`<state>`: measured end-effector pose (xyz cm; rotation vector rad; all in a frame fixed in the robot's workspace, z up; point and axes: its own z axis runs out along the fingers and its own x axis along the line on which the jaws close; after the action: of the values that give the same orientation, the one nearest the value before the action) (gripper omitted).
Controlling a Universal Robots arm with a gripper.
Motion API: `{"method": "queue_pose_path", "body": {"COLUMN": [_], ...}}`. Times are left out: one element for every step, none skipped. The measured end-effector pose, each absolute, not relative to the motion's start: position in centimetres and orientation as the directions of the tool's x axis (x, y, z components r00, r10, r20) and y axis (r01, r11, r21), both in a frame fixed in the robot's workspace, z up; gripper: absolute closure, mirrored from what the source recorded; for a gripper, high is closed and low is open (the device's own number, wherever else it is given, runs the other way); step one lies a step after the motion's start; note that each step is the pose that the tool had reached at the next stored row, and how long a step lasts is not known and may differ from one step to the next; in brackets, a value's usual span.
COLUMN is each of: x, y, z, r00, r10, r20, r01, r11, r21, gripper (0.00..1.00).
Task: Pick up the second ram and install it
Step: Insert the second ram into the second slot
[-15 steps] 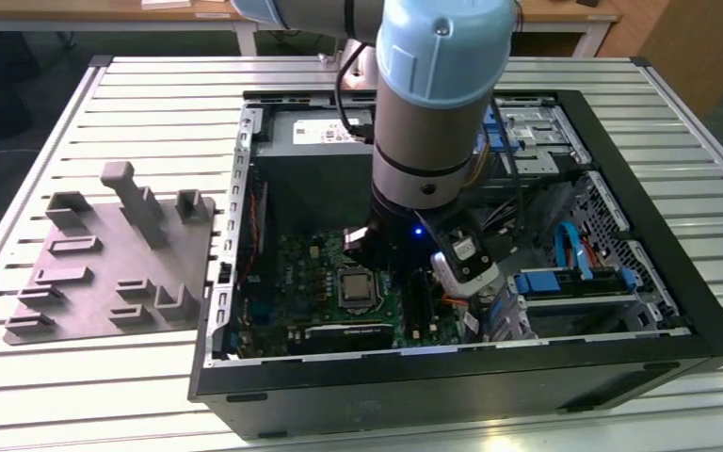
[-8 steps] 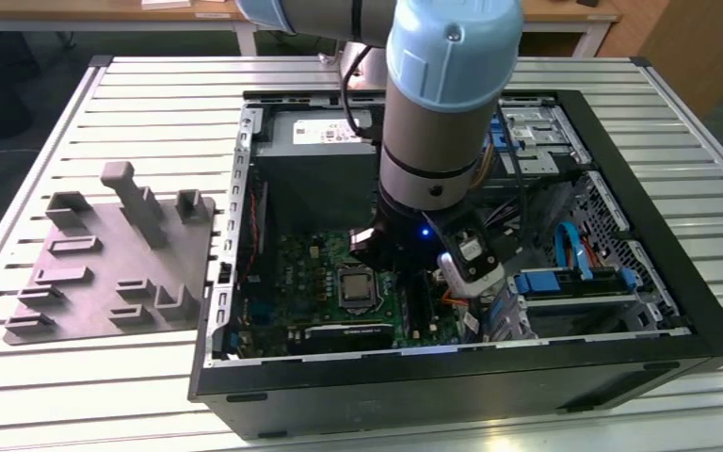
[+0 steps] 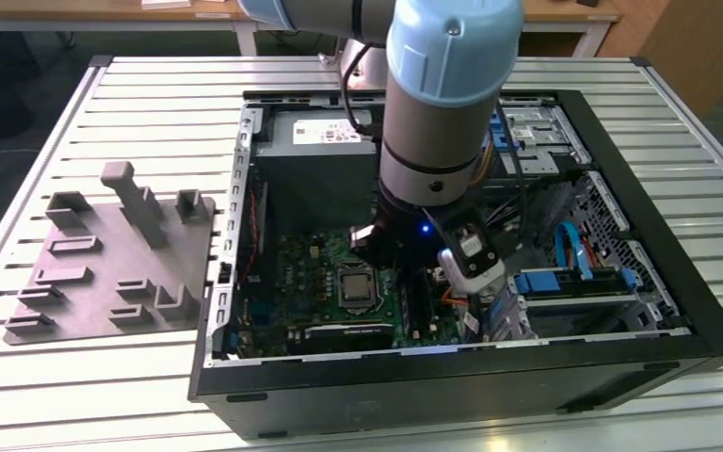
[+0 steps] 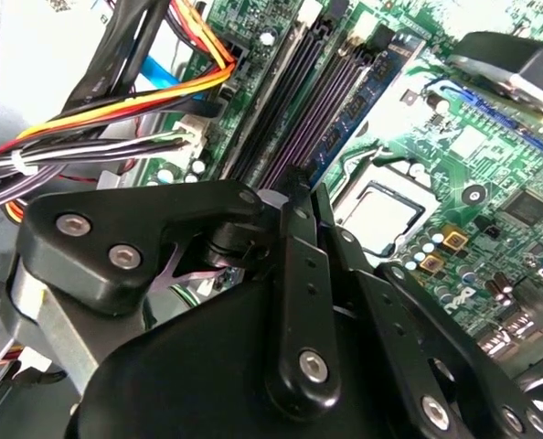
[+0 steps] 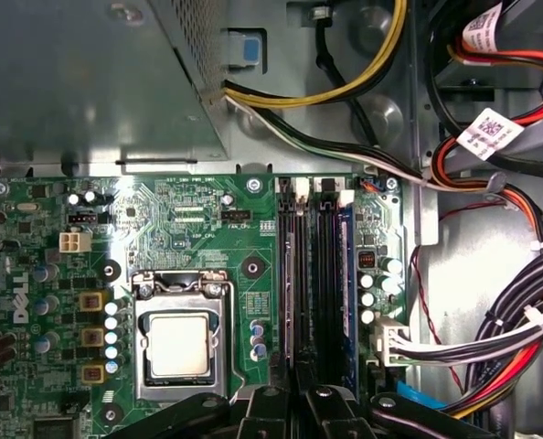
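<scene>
A Universal Robots arm (image 3: 443, 104) with a silver-grey tube, pale blue joint cap and small blue light carries a black gripper (image 4: 290, 302) whose linkages are fastened with silver screws.

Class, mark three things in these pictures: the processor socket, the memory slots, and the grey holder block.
Processor socket (image 5: 180, 343), first wrist view, on its silver lid.
Memory slots (image 5: 313, 274), first wrist view, on the dark slot bank's middle.
Holder block (image 3: 98, 273), exterior view, on its flat grey base.

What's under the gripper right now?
Under the gripper lie the motherboard's memory slots, beside the CPU socket. The slots' near ends and any held ram are covered by the gripper body.
</scene>
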<state>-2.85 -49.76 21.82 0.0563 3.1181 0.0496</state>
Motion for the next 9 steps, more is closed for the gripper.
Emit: {"method": "queue_pose_path", "body": {"x": [-2.83, -2.81, -2.78, -2.75, -2.72, -2.7, -2.69, -2.68, -2.68], "y": [-49.7, -49.63, -49.57, -49.52, -49.47, -49.41, -49.35, -49.3, -49.29], "z": [21.82, 21.83, 21.83, 21.83, 21.83, 21.83, 21.83, 21.83, 21.83], "r00": [-0.999, -0.999, -0.999, -0.999, -0.999, -0.999, -1.0, -1.0, -1.0], "r10": [0.036, 0.034, 0.032, 0.029, 0.026, 0.023, 0.019, 0.016, 0.015], "r20": [-0.022, -0.022, -0.022, -0.022, -0.022, -0.022, -0.022, -0.022, -0.022], "r01": [0.035, 0.033, 0.032, 0.029, 0.025, 0.022, 0.019, 0.016, 0.014], "r11": [0.999, 0.999, 0.999, 0.999, 0.999, 0.999, 0.999, 0.999, 0.999], "r21": [0.032, 0.032, 0.032, 0.032, 0.032, 0.032, 0.032, 0.032, 0.032], "gripper": [0.86, 0.86, 0.86, 0.86, 0.86, 0.86, 0.86, 0.86, 0.86]}}
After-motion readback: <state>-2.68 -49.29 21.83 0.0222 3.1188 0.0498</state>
